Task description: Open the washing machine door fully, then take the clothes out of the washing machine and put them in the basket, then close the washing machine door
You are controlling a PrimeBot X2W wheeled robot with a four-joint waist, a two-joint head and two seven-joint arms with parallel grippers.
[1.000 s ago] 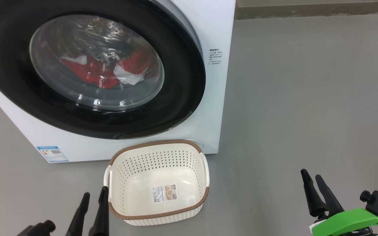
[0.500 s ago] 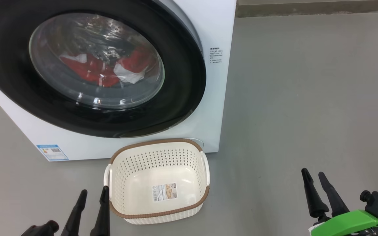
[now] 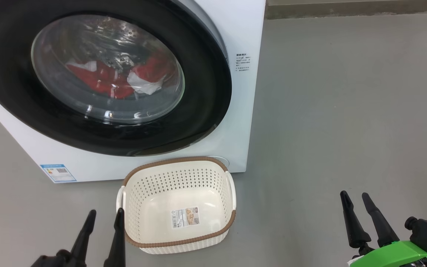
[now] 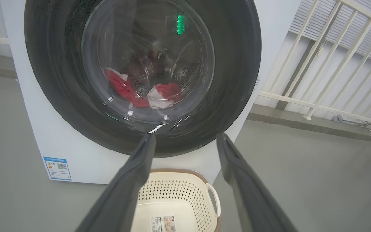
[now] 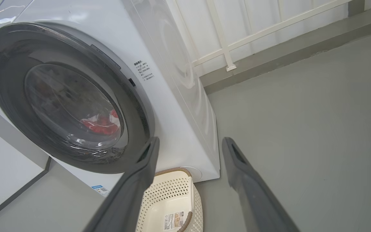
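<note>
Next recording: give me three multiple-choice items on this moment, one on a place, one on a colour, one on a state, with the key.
1. Where is the basket? A. on the floor before the washer; B. on top of the washer; C. inside the drum.
2. What colour are the clothes mostly? A. blue; B. red; C. green.
3. How is the right hand? A. shut on cloth; B. shut on a handle; C. open, holding nothing.
Key: 1 A, it stands on the grey floor at the washer's foot. 2 B, red with some white shows through the door. 3 C, its fingers stand apart over bare floor.
</note>
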